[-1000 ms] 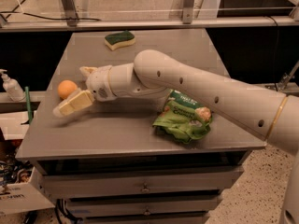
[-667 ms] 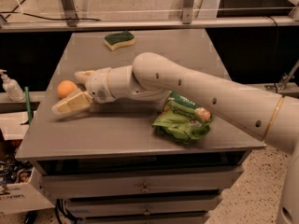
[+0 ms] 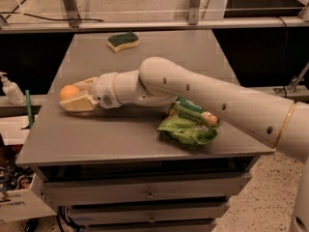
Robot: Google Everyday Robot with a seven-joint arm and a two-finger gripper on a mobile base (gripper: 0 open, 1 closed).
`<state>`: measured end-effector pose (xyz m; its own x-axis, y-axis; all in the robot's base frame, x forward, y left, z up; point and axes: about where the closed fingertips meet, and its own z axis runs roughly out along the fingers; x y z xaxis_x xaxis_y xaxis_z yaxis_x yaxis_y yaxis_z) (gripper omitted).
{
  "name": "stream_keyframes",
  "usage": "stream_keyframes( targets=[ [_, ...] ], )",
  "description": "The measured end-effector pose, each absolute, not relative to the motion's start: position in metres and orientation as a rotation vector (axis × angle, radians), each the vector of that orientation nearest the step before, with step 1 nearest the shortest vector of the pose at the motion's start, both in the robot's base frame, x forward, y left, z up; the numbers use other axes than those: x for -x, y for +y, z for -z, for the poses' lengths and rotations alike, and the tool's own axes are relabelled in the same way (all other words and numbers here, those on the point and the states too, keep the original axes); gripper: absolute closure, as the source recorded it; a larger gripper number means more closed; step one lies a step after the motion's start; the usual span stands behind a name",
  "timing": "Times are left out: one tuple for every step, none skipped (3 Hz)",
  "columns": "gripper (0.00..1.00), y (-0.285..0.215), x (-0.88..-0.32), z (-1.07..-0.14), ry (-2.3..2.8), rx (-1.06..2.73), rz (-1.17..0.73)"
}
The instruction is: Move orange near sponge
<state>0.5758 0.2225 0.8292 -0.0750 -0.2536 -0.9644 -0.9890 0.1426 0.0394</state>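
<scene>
The orange (image 3: 68,91) lies on the grey table (image 3: 145,57) near its left edge. My gripper (image 3: 72,95) reaches in from the right and is closing. Its cream fingers (image 3: 78,103) stand on either side of the orange, one in front and one behind. I cannot tell whether they touch it. The sponge (image 3: 123,41), dark green on top with a yellow body, lies at the far middle of the table, well away from the orange.
A crumpled green snack bag (image 3: 188,123) lies at the front right, under my forearm. A white bottle (image 3: 9,88) stands off the table to the left. Drawers (image 3: 149,195) sit below the front edge. A metal frame runs behind the table.
My gripper has partly closed, so its fingers now straddle the orange more closely. The orange, sponge and bag have not moved.
</scene>
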Motion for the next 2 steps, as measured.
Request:
stream_keyframes(
  targets=[
    [0.87, 0.201, -0.577, -0.842, 1.524, 1.231, -0.975],
    [1.00, 0.146, -0.586, -0.862, 1.592, 1.205, -0.864]
  ],
)
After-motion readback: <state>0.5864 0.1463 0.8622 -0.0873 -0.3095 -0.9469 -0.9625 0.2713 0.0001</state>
